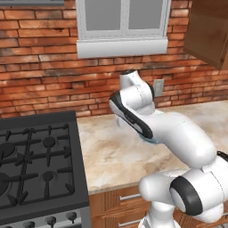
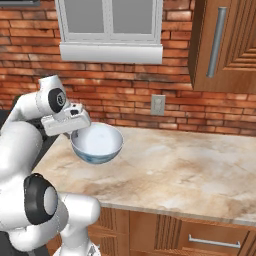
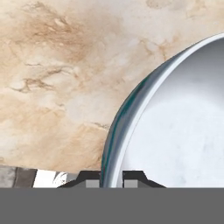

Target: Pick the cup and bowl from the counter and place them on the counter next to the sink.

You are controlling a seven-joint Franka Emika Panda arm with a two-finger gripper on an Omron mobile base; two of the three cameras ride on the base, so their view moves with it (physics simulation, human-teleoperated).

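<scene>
Brick wall and a window back the marbled counter, with the stove off to the left and a wall outlet behind. From my seat, the gripper is nearly closed, pinching the rim of the bowl between its two tips; in the hand view the rim runs in a curve between the fingers. The bowl appears lifted just clear of the stone, hanging at the left part of the counter near the stove, its white inside facing up and slightly tilted.

I judge I am mid-carry, with the bowl picked and the sink yet to be reached; I cannot see the sink or the cup from here. A one-sided rim pinch lets a wide bowl swing, so I would move slowly, keep the wrist level, and avoid sharp turns as the base drives. I would hold enough height to clear the counter edge, then lower until the base sits flat on the stone before opening the fingers.
</scene>
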